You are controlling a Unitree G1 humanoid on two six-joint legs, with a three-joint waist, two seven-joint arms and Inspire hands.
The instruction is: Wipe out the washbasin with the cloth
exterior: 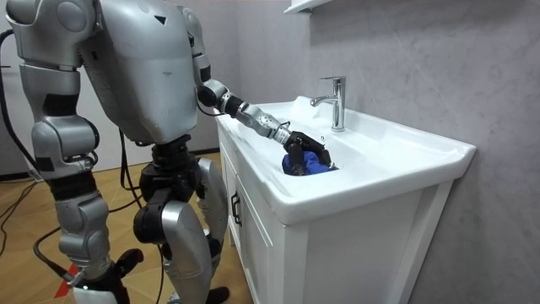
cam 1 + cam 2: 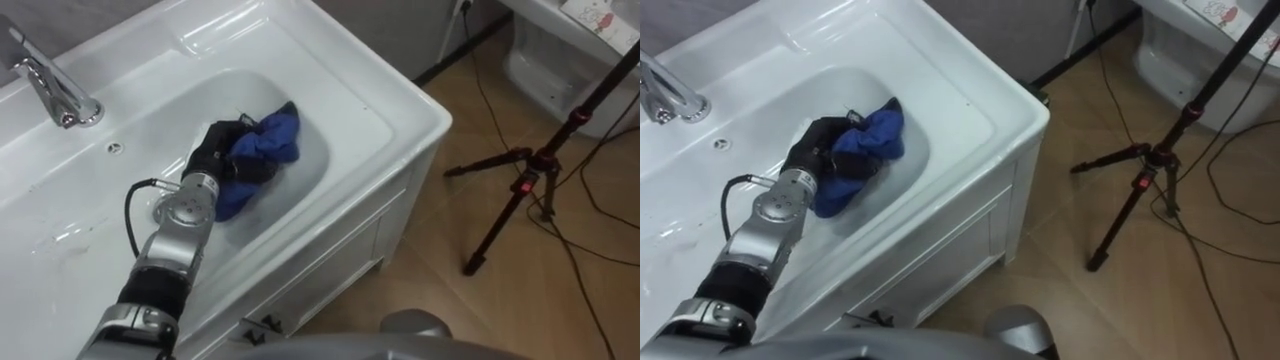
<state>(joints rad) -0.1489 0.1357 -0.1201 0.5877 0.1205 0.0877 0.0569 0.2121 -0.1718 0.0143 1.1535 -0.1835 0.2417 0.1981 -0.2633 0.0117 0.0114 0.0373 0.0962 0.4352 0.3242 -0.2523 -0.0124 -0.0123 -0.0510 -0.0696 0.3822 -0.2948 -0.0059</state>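
My left hand (image 2: 212, 148) is black and sits down inside the white basin (image 2: 400, 110), reached by my left arm from the lower left. Its fingers are curled on a crumpled blue cloth (image 2: 268, 148), which lies bunched against the basin's bottom and right slope. The room view has the same hand (image 1: 297, 142) on the cloth (image 1: 314, 166) in the bowl, just in front of the faucet (image 1: 336, 101). I stand at the vanity's side, leaning slightly toward it. My right hand (image 1: 108, 268) hangs low at my side at the room view's left.
A chrome faucet (image 2: 55, 85) stands at the basin's back left, with a small overflow hole (image 2: 116, 148) beside it. The white vanity cabinet (image 2: 340, 250) drops to a wooden floor. A black tripod (image 2: 520, 185) with trailing cables stands on the floor to the right.
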